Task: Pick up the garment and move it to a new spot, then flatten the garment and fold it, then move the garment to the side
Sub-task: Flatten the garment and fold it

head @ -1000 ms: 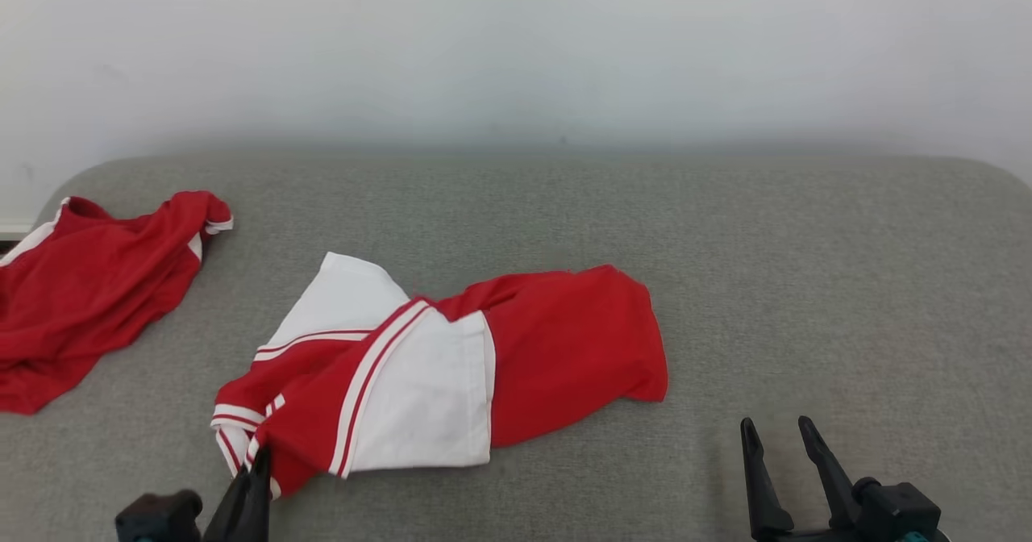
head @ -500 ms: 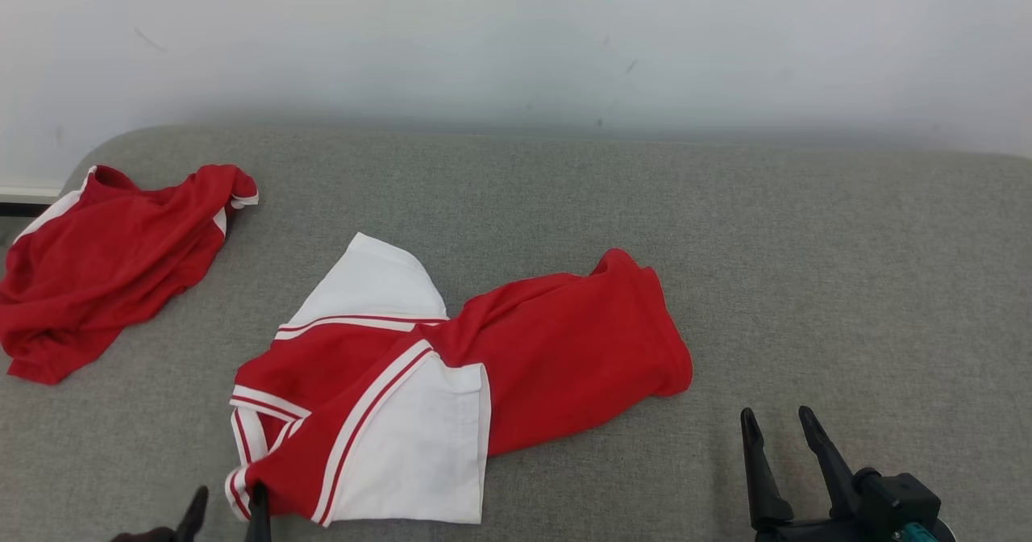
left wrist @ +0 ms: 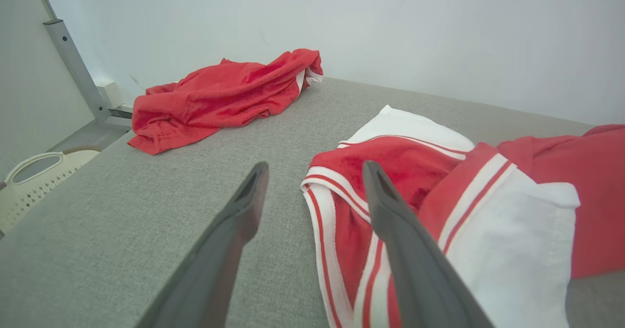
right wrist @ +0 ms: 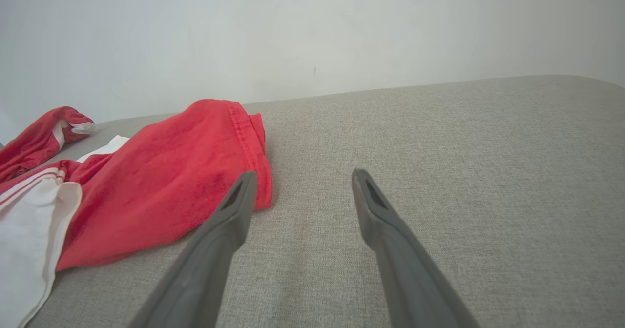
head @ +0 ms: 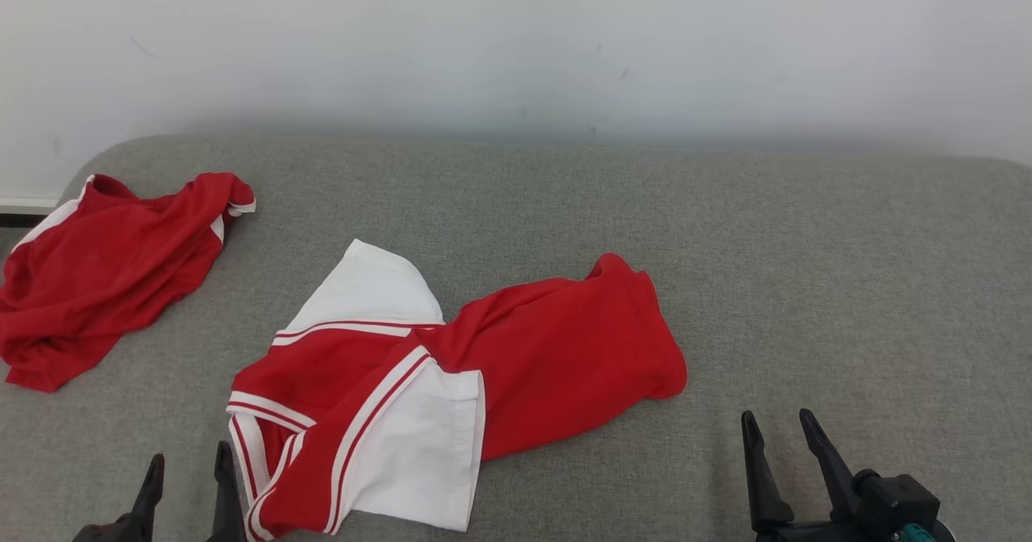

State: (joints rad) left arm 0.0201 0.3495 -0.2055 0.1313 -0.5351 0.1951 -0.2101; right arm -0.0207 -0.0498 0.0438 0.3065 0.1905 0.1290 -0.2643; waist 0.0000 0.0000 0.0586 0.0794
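Jersey cloth in red with white panels, the garment lies crumpled on the near-left middle of the grey upholstered surface, well apart from a second red garment at the far left. It looks light, soft and limp, likely to sag and bunch, so its striped edge and red hem seem the surest holds. The left gripper waits with jaws apart just beside the striped edge, while the right gripper, jaws likewise apart and empty, sits near the hem.

Two red-and-white garments, two dark pincers, one pale basket
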